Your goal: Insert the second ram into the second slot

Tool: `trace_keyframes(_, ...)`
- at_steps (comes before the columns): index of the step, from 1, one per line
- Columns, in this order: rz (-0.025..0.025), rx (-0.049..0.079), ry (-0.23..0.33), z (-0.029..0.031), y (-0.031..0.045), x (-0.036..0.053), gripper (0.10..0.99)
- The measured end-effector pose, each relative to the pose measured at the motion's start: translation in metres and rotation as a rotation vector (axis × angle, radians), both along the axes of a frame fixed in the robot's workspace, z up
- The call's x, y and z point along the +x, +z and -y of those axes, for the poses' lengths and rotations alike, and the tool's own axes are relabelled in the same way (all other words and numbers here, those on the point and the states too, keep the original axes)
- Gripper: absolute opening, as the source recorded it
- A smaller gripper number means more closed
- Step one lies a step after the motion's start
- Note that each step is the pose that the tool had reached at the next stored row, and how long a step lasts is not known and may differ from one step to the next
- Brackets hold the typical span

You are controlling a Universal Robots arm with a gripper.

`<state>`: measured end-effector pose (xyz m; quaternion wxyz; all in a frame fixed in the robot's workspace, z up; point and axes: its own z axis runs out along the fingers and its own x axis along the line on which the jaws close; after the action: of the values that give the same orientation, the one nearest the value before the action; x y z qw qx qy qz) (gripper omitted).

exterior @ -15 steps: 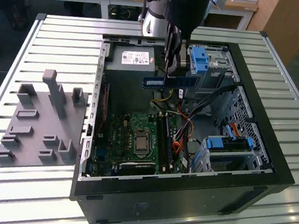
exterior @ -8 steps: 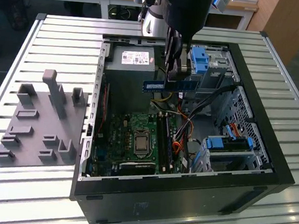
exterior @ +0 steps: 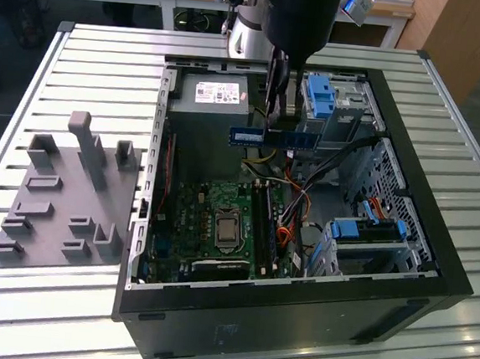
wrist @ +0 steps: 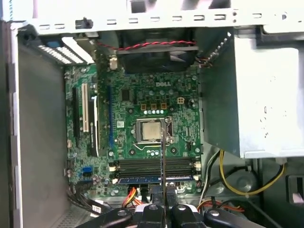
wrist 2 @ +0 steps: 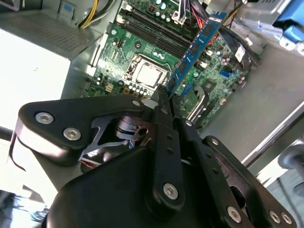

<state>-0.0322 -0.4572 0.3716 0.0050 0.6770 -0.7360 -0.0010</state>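
We are in the carrying step: the gripper (exterior: 278, 126) is clamped on the memory stick (exterior: 273, 138) and holds it level in the air over the open computer case (exterior: 295, 319), near the power supply (exterior: 204, 113) and well above the motherboard (exterior: 191, 213); it is not yet seated. The arm hangs straight down from above, wrist vertical. In the first wrist view the stick lies crosswise to the memory slots (wrist: 137, 166); we judge seating calls for a turn to match the slot — and a straight, even press.
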Motion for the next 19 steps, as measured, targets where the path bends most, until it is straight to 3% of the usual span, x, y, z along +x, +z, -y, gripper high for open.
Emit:
trace_keyframes(6,0.0000,0.000,-0.096,0.0000,-0.0005,0.0000,0.137)
trace_keyframes(8,0.0000,0.000,-0.161,0.0000,-0.0009,0.0000,0.137)
trace_keyframes(19,0.0000,0.000,-0.335,-0.0001,-0.0017,0.0000,0.137)
